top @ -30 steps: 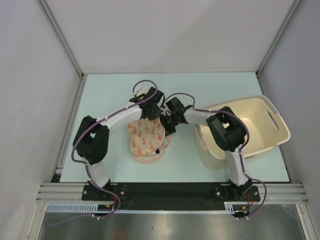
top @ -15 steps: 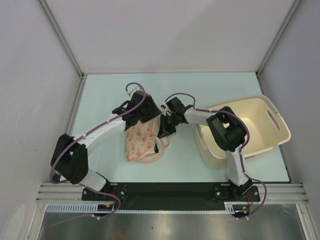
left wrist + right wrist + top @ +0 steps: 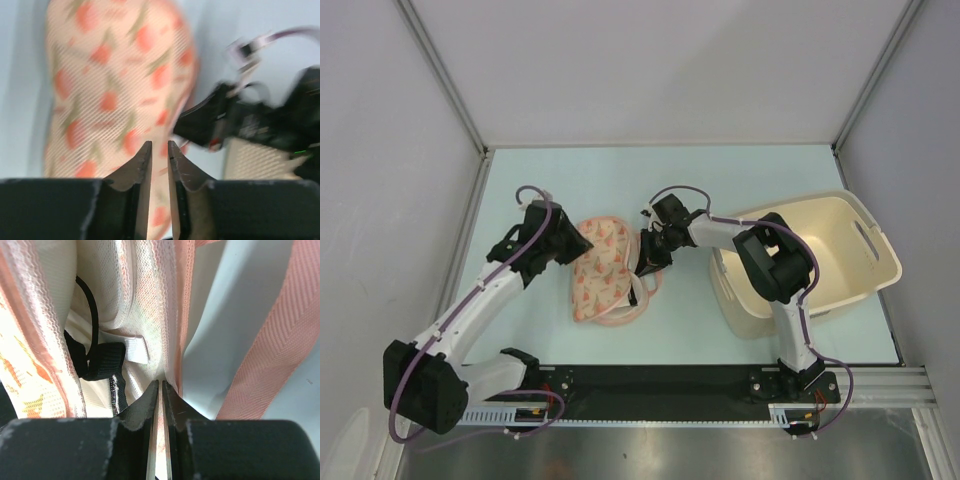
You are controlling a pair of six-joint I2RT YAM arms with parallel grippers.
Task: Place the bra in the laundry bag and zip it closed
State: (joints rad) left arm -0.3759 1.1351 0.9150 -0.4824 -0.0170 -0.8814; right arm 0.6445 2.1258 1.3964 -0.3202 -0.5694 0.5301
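A: Left gripper [image 3: 568, 243] first?
B: Well above the left edge of the laundry bag [image 3: 603, 270], apart from it, tips aimed right at it. Fingers nearly together, thin slit, nothing in it
A: How does the bag lie?
B: Flat on the table [image 3: 720, 180] between the two grippers. Long axis runs far to near, near end leaning a bit left, so it lies broadside to the left gripper
A: The bra [image 3: 102, 360]?
B: Inside. Right wrist view shows black strap and cream fabric against the pale lining. The bag's right edge gapes, not zipped
A: Right gripper [image 3: 648, 258]?
B: Clenched on that right edge, pinching the mesh lip, pink strap [image 3: 295, 335] just to its right
A: Zip pull?
B: Can't tell, too small from above, lost in folds up close
A: So who zips?
B: My guess: right anchors the lip, left is free and close, and would have to run along that long axis. Cream basket [image 3: 855, 262] sits far right, not involved
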